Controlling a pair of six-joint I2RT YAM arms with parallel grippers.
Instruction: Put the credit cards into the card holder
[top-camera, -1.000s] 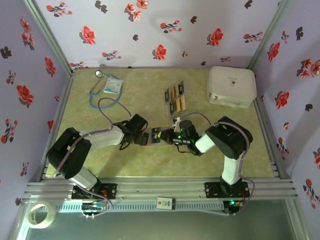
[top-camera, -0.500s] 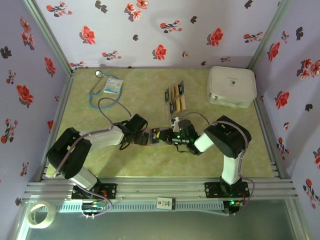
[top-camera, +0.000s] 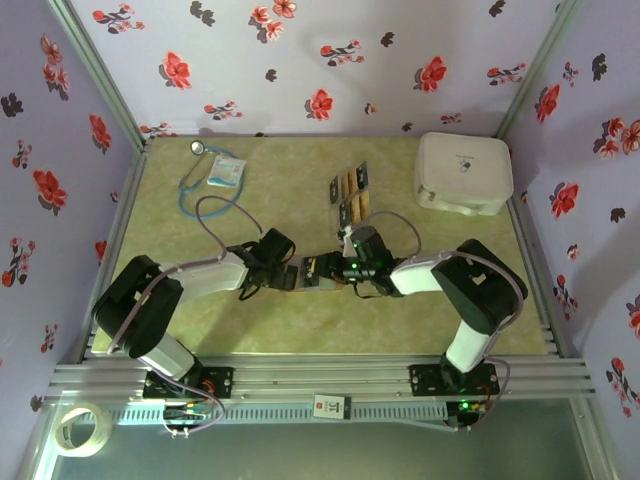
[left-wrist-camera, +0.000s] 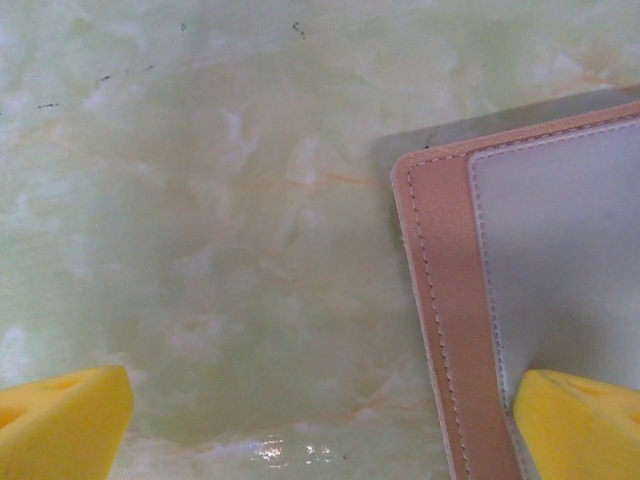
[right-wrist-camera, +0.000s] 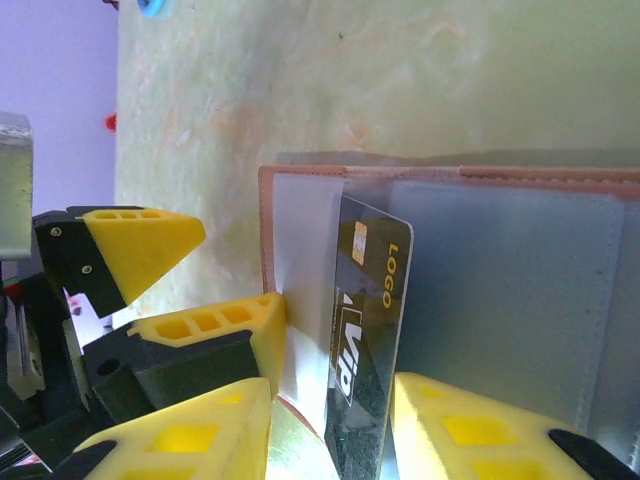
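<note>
A roll of tape (top-camera: 80, 428) lies at the near left corner, outside the green marbled surface (top-camera: 300, 325). Both arms reach in from the near edge and meet in the middle of the surface, where the card holder (top-camera: 318, 270) lies open and flat. The left fingers (top-camera: 287, 274) come at it from the left, the right fingers (top-camera: 347, 268) from the right.

In the left wrist view the left fingers stand wide with nothing between them. One yellow tip hangs over bare surface; the other lies on the greyish clear pocket, just inside the holder's reddish-brown stitched border. The right wrist view shows that same tip against the holder's left edge, with its partner off the holder to the side.

The right fingers are partly apart, and a dark card (right-wrist-camera: 368, 340) with gold lettering lies slanted, face up, between them. Its far end lies over the holder's clear pocket; whether it is inside I cannot tell. A gap shows between the card and one finger; whether the other finger touches it I cannot tell.

Beyond the holder a group of loose credit cards (top-camera: 352, 195), dark and yellow-orange, lies in two short rows on the surface, apart from the holder. Near the far right corner sits a white case (top-camera: 463, 172). At the far left a stethoscope (top-camera: 200, 170) curls beside a small packet (top-camera: 227, 170)
</note>
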